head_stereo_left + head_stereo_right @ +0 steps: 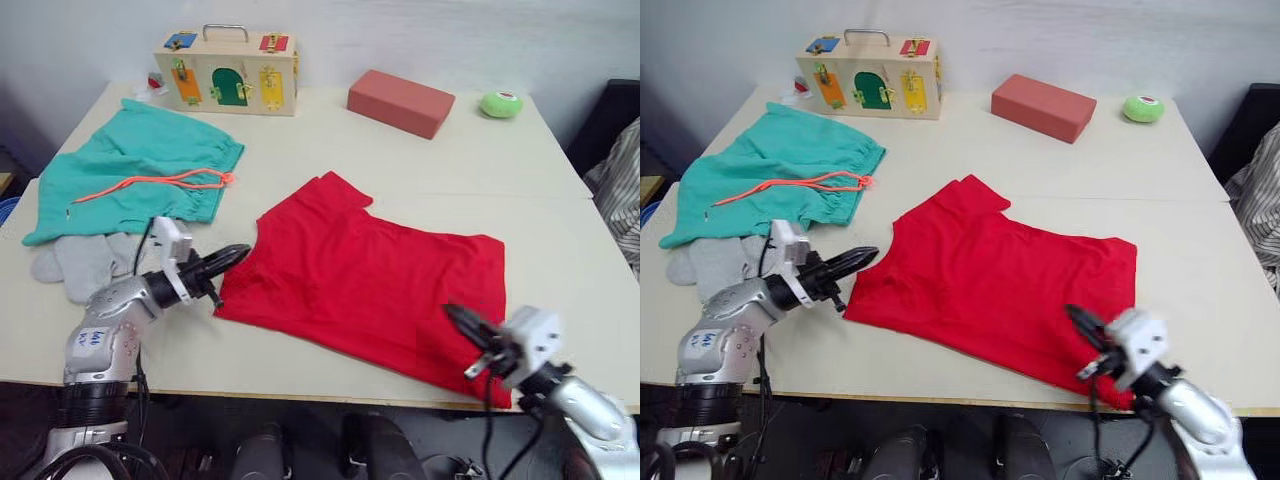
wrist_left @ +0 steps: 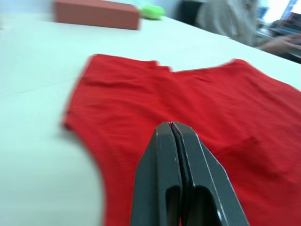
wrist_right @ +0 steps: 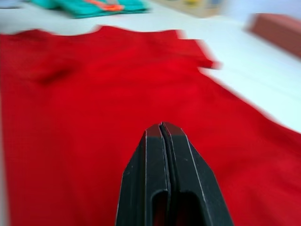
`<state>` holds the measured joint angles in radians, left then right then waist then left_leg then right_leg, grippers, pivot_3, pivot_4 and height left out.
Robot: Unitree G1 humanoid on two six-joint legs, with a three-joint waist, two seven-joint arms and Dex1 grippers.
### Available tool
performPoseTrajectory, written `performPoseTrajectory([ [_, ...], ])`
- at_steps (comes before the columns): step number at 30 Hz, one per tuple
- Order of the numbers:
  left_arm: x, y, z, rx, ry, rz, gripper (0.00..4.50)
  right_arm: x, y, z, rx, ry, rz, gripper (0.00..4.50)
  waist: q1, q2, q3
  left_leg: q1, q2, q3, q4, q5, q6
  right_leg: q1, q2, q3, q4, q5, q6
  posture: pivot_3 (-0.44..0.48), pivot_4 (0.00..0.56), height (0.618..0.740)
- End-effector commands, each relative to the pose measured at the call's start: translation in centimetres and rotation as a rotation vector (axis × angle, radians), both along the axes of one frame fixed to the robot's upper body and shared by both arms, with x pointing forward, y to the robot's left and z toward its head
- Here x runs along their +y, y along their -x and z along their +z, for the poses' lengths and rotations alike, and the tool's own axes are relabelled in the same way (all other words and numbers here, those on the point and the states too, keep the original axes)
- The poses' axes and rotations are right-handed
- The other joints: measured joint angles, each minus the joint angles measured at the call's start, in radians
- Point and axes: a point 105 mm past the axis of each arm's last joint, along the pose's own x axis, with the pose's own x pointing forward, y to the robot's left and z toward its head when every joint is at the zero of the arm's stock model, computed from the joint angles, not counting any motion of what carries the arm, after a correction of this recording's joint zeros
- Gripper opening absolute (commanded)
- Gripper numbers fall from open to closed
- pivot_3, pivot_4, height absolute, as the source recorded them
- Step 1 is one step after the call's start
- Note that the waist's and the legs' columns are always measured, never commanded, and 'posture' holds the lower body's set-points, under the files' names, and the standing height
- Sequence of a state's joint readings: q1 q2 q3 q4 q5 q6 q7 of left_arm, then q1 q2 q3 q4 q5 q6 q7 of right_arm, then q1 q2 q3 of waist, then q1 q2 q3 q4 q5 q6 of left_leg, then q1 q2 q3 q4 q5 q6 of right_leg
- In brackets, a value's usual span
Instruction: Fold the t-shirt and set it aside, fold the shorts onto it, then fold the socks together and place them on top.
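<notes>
The red t-shirt [image 1: 370, 280] lies folded in half lengthwise across the table's front middle, one sleeve pointing toward the far side. My left gripper [image 1: 238, 253] is shut and empty, its tip at the shirt's left edge; the left wrist view shows its closed fingers [image 2: 162, 155] just above the red cloth. My right gripper [image 1: 453, 313] is also shut and empty, hovering over the shirt's near right corner. The teal shorts [image 1: 150, 165] with an orange drawstring [image 1: 150, 185] lie at the far left. The grey socks [image 1: 85, 262] lie just in front of the shorts, beside my left arm.
A wooden latch box [image 1: 228, 70] stands at the back left, a red-brown brick block [image 1: 400, 102] at the back middle and a small green round object [image 1: 501, 104] at the back right. A person in striped cloth [image 1: 620, 190] sits at the right edge.
</notes>
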<state>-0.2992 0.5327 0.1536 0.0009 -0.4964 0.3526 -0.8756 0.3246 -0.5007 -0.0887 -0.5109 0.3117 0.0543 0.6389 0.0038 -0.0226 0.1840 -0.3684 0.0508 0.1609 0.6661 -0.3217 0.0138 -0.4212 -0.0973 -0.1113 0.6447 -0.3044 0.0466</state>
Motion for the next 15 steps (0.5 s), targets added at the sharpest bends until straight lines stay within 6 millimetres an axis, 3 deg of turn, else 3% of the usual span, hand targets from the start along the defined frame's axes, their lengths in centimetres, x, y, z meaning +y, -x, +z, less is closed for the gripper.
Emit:
performPoseTrajectory([
  [1,-2.4,0.5,-1.7,-0.048,-0.135,-0.082,0.02,2.3,0.0,-1.3,0.016,0.034,0.039,0.0,0.0,0.0,0.0,0.0,-0.001,0.0,0.0,0.0,0.001,0.0,-0.001,0.0,0.0,0.0,0.0,0.0,0.15,0.74],
  [6,-2.9,-0.2,-4.4,-0.038,-0.213,-0.041,0.02,2.5,-0.2,-3.5,0.044,0.088,0.038,0.0,-0.006,-0.001,0.0,0.0,-0.001,0.002,0.001,0.0,0.002,0.0,-0.001,0.0,-0.001,0.0,0.001,0.0,0.15,0.74],
  [10,-1.4,-1.1,-5.5,-0.036,-0.231,0.05,0.02,-0.6,-0.2,-4.7,0.063,0.116,-0.038,0.0,-0.007,-0.001,0.0,0.001,0.0,0.002,0.0,0.0,0.001,0.0,0.0,0.0,0.0,0.0,0.001,0.0,0.15,0.74],
  [12,-0.6,-1.4,-5.4,-0.042,-0.222,0.083,0.02,-2.4,0.0,-4.7,0.069,0.107,-0.074,0.0,-0.006,-0.001,-0.001,0.001,0.0,0.002,0.0,0.0,0.002,0.0,-0.001,0.0,0.0,0.0,0.001,0.0,0.15,0.74],
  [15,0.7,-0.6,-1.9,-0.11,-0.089,0.023,0.02,-5.0,0.3,-1.9,0.032,0.055,-0.081,0.0,-0.007,-0.001,0.0,0.001,0.0,0.002,0.0,0.001,0.002,0.0,-0.001,0.0,0.001,0.0,0.001,0.0,0.15,0.74],
])
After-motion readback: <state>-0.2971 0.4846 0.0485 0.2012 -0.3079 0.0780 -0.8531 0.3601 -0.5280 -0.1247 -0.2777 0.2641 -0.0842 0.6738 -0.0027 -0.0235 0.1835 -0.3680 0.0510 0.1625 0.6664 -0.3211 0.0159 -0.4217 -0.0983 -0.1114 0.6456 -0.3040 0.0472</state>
